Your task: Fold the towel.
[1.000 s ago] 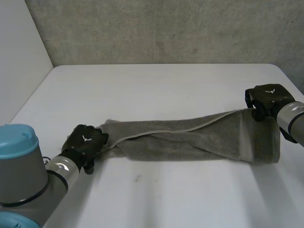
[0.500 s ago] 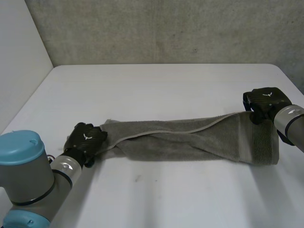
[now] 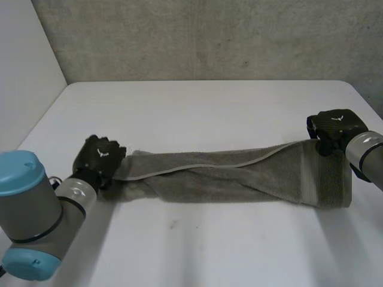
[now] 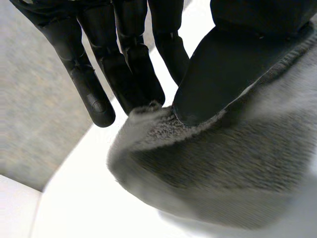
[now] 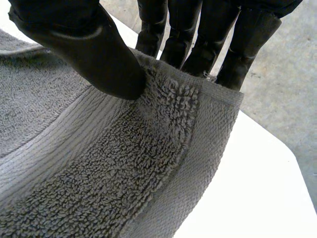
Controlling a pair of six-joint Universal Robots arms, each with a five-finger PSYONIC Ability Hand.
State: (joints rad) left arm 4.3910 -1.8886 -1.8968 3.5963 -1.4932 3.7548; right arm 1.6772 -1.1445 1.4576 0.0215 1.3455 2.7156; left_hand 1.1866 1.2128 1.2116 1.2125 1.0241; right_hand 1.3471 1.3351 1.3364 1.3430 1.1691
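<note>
Towel (image 3: 239, 176) lay nine-to-three o'clock; left hand (image 3: 100, 156) pinched its nine o'clock end, right hand (image 3: 333, 127) pinched its three o'clock corner.

— What sort of place do we have here?
— We take it for a robotics lab or test room. A plain white table (image 3: 227, 107) stands against a rough grey concrete wall (image 3: 209, 39) on the far side, with a smooth white panel (image 3: 24, 78) on the left.
— And what else tells us so?
— We see two machine arms at the near edge, the left arm (image 3: 36, 203) and the right arm (image 3: 366, 152), with grey joints and light-blue caps.
</note>
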